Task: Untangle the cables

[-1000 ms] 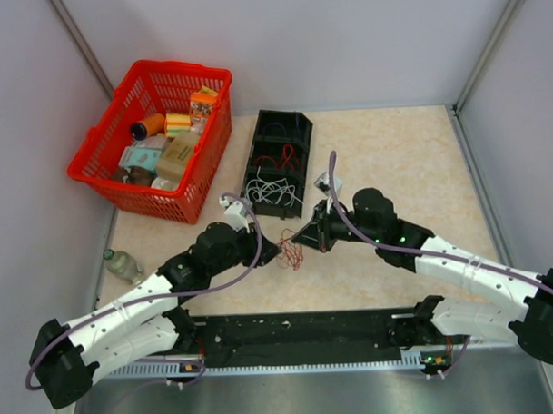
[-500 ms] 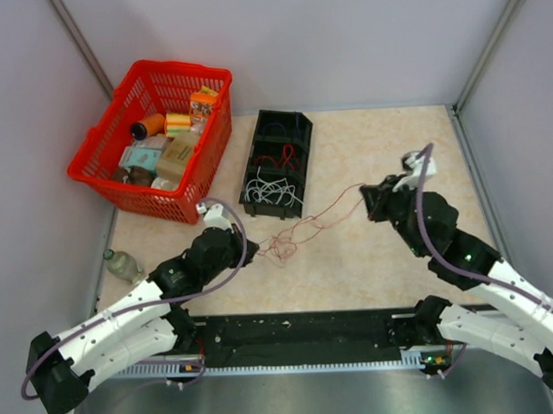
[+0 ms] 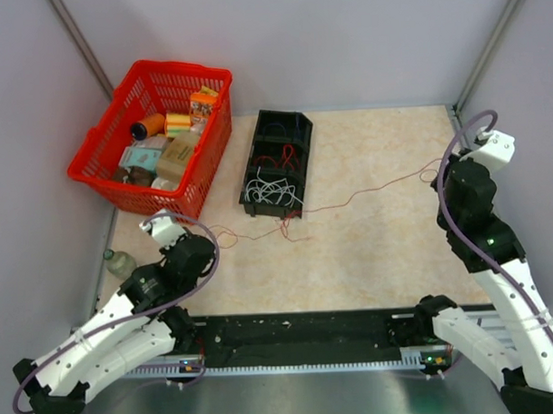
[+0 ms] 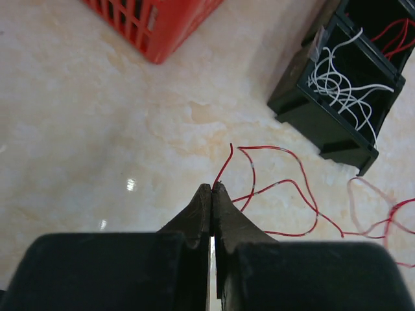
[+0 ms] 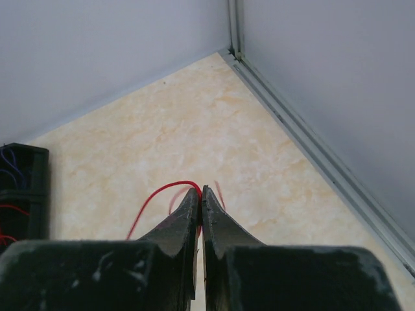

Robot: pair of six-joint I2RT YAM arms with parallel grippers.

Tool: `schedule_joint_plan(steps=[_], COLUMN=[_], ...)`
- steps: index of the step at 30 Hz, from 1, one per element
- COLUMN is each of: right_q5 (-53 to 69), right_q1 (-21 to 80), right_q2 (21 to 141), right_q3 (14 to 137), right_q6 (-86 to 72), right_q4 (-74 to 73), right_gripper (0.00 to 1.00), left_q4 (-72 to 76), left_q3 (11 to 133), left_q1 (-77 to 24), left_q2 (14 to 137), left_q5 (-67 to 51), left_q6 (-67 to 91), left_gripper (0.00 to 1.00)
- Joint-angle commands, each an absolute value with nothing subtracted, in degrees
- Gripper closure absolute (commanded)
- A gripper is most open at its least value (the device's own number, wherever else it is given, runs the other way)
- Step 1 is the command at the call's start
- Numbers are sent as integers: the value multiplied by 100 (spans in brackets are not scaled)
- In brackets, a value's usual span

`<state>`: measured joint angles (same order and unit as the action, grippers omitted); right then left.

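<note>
Table (image 3: 378,249) with a red basket (image 3: 100,151) of groceries at far left and a black compartment tray (image 3: 303,144) mid-table holding white cables (image 3: 274,187) plus more red and dark ones. Main risk: the red cables run just beside the tray's near end, and a small loopy knot sits there. If the arms pull wider, that knot may cinch tight instead of opening. It could also catch the tray corner and drag the tray or hook the white bundle out. Left arm (image 3: 117,317) is low, folded back toward the near-left, wrist angled at the tray. Right arm (image 3: 506,272) stands tall at the far-right, wrist turned inward by the wall. Two tangled red cables are strung between them across the table, slack and wavy, not taut. Left gripper (image 4: 212,189) has its jaws pressed together on one end, with a short tail sticking out past the tips. Right gripper (image 5: 199,192) is likewise pinched on the second red cable. Second risk: the wire is thin and the hold is only at the very tips, so a jerk could slip it free.
</note>
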<state>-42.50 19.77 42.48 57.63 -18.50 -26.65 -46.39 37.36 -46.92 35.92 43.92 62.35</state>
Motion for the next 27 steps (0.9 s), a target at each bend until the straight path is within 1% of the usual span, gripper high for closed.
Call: schedule_joint_plan(steps=[1, 4, 5, 7, 9, 11, 13, 14, 16, 17, 20, 21, 24, 25, 27], right_q5=[-4114, -3177, -2964, -2550, -2845, -3285, -3383, -3453, -3594, -3429, -2753, -2507, -2137, -2118, -2205], right_q1=[1321, 459, 396, 396, 396, 369, 360, 360, 203, 37, -614, -754, -800, -800, -800], right_q2=[4508, 4439, 4430, 4482, 4675, 4816, 4808, 4825, 4930, 4974, 5088, 5141, 5361, 5422, 5528], right_q3=[6310, 6486, 6530, 6495, 6548, 6705, 6855, 6934, 7092, 7154, 7198, 7216, 7356, 7409, 7497], right_q6=[-1766, -2109, -2127, -2117, -2048, -1864, -1802, -1776, -1723, -1766, -2073, -2135, -2118, -2127, -2065], right_q4=[-2855, -2944, -2892, -2699, -2751, -2830, -2813, -2795, -2786, -2812, -2821, -2830, -2804, -2812, -2821], right_gripper=[100, 100, 100, 100, 100, 100, 100, 100, 100, 100, 100, 100, 100, 100, 100], left_q4=[-5735, -7071, -7127, -6534, -6643, -7204, -7312, -7556, -8633, -8796, -8624, -8204, -6342, -6172, -6607], left_q3=[3981, 4096, 4096, 4026, 4060, 4166, 4201, 4253, 4525, 4718, 4913, 4852, 4484, 4439, 4569], left_q1=[-4684, -4676, -4676, -4676, -4685, -4685, -4676, -4684, -4684, -4676, -4676, -4676, -4685, -4685, -4676], left_q2=[3270, 3112, 3016, 2796, 2637, 2540, 2426, 2391, 2312, 2225, 1663, 1435, 837, 704, 615], left_q5=[5386, 5888, 5958, 5985, 6108, 6310, 6372, 6468, 6792, 6907, 7084, 7084, 6821, 6838, 7074], left_q6=[6888, 8240, 8340, 7527, 7680, 8154, 8008, 8120, 9143, 9088, 8912, 8494, 6282, 6014, 6308], left_gripper=[100, 100, 100, 100, 100, 100, 100, 100, 100, 100, 100, 100, 100, 100, 100])
